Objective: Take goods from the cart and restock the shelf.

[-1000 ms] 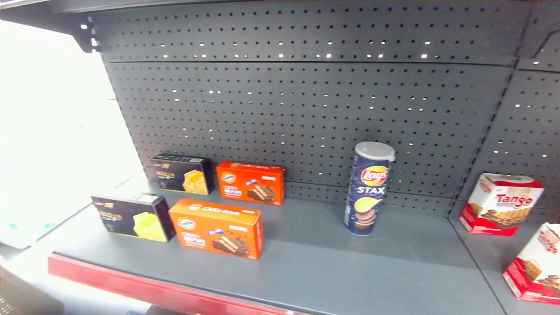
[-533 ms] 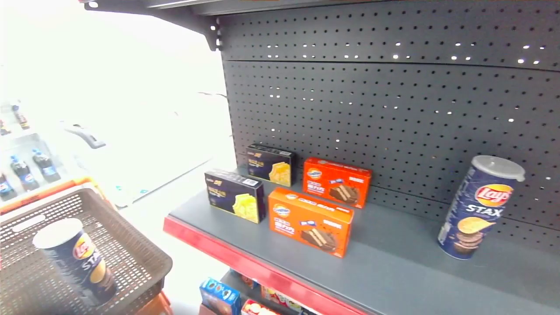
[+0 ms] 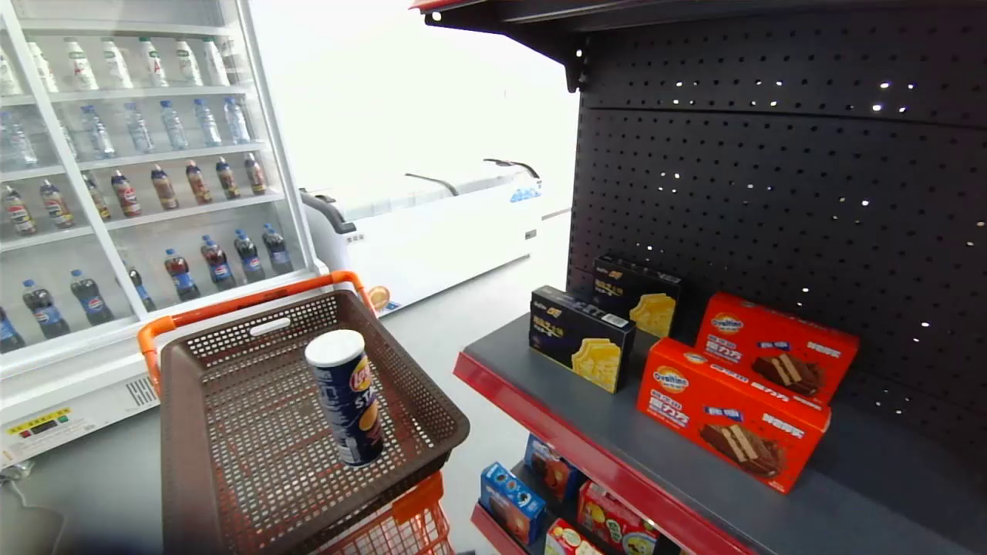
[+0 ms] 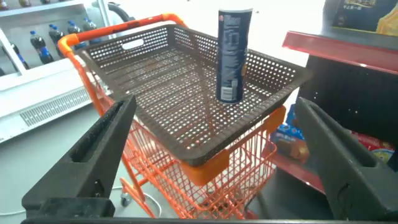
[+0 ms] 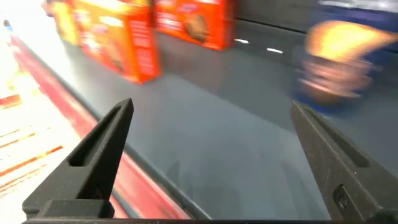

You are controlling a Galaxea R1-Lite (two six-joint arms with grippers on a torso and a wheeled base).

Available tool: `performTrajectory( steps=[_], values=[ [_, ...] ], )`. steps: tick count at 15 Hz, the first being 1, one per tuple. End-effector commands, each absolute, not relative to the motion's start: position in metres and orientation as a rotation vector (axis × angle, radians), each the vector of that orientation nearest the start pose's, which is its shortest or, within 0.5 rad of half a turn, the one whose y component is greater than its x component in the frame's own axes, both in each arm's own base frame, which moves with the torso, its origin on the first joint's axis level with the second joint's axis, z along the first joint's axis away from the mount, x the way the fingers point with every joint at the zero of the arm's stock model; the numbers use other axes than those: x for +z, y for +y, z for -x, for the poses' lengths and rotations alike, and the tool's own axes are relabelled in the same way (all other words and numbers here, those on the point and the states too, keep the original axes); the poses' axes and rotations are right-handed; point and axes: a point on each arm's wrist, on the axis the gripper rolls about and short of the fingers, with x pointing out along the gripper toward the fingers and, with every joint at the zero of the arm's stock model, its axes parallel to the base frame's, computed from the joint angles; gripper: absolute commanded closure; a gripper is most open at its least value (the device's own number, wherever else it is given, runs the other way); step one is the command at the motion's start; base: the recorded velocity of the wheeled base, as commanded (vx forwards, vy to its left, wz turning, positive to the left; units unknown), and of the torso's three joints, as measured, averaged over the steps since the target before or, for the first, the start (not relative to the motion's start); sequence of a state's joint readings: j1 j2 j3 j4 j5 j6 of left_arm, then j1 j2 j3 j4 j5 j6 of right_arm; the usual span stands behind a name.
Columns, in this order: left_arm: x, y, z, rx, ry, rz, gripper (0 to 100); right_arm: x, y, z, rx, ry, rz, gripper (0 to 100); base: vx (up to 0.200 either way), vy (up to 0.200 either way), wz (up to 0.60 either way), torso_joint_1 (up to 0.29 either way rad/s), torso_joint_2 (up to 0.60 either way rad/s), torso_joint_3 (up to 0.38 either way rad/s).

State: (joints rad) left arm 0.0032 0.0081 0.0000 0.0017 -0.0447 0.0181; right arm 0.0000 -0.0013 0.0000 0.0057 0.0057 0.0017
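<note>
At your far left stands a glass-door drinks cooler (image 3: 116,154) lined with bottles. Just in front of it is the cart basket (image 3: 231,347), brown mesh with an orange handle (image 3: 231,307) along its far rim. The chips can (image 3: 347,397) you are after stands upright on the basket floor, towards the shelf side, touching none of the walls. Your left gripper (image 4: 214,106) hangs outside the basket, short of its near rim, with its claw spread wide and nothing between the fingers, the can beyond and apart from them. Behind the cart sits a white chest freezer (image 3: 432,223). To the right is the shelf (image 3: 887,501), a grey board with a red front edge and a dark pegboard back. At its left end two dark boxes (image 3: 580,339) stand one behind the other. Just beside them two orange boxes (image 3: 729,412) stand the same way, the rear one against the pegboard. More packs (image 3: 513,501) sit on the level below. Your right gripper (image 5: 211,109) is over the bare shelf board, claw spread and empty, with the orange boxes ahead to one side and a blurred blue and yellow shape (image 5: 342,56) to the other, too smeared to identify.
</note>
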Motion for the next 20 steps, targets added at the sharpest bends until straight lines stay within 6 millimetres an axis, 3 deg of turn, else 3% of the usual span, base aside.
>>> performTrajectory(
  steps=[1, 5, 6, 7, 8, 10, 13, 15, 17, 18, 20],
  values=[
    [0.076, -0.001, 0.022, -0.042, 0.01, -0.017, 0, 0.075, 0.0, 0.023, 0.006, 0.006, -0.002, 0, 0.0, 0.0, 0.0, 0.0, 0.0, 0.0],
    [0.077, -0.001, 0.022, -0.04, 0.004, -0.024, 0, 0.075, 0.0, 0.023, 0.006, 0.006, -0.002, 0, 0.0, 0.0, 0.0, 0.0, 0.0, 0.0],
    [0.105, -0.001, 0.031, -0.05, -0.072, -0.059, 0, 0.075, 0.0, 0.023, 0.006, 0.006, -0.002, 0, 0.0, 0.0, 0.0, 0.0, 0.0, 0.0],
    [0.113, -0.001, 0.033, -0.052, -0.066, -0.066, 0, 0.075, 0.0, 0.023, 0.006, 0.006, -0.003, 0, 0.0, 0.0, 0.0, 0.0, 0.0, 0.0],
    [0.14, -0.001, 0.031, -0.053, 0.015, -0.065, 0, 0.075, 0.0, 0.023, 0.006, 0.006, -0.002, 0, 0.0, 0.0, 0.0, 0.0, 0.0, 0.0],
    [0.16, -0.001, 0.02, -0.073, 0.103, -0.065, 0, 0.075, 0.0, 0.023, 0.006, 0.006, -0.002, 0, 0.0, 0.0, 0.0, 0.0, 0.0, 0.0],
    [0.178, 0.0, -0.03, -0.032, 0.33, -0.077, 0, 0.075, 0.0, 0.023, 0.006, 0.006, -0.002, 0, 0.0, 0.0, 0.0, 0.0, 0.0, 0.0],
    [0.18, 0.001, -0.067, -0.006, 0.441, -0.082, 0, 0.075, 0.0, 0.023, 0.006, 0.006, -0.002, 0, 0.0, 0.0, 0.0, 0.0, 0.0, 0.0],
    [0.176, -0.001, -0.104, -0.043, 0.471, -0.072, 0, 0.075, 0.0, 0.023, 0.006, 0.006, -0.002, 0, 0.0, 0.0, 0.0, 0.0, 0.0, 0.0],
    [0.175, -0.002, -0.111, -0.05, 0.479, -0.067, 0, 0.075, 0.0, 0.023, 0.006, 0.006, -0.002, 0, 0.0, 0.0, 0.0, 0.0, 0.0, 0.0],
    [0.168, -0.003, -0.165, -0.129, 0.446, -0.043, 0, 0.075, 0.0, 0.023, 0.006, 0.006, -0.002, 0, 0.0, 0.0, 0.0, 0.0, 0.0, 0.0]
  ],
)
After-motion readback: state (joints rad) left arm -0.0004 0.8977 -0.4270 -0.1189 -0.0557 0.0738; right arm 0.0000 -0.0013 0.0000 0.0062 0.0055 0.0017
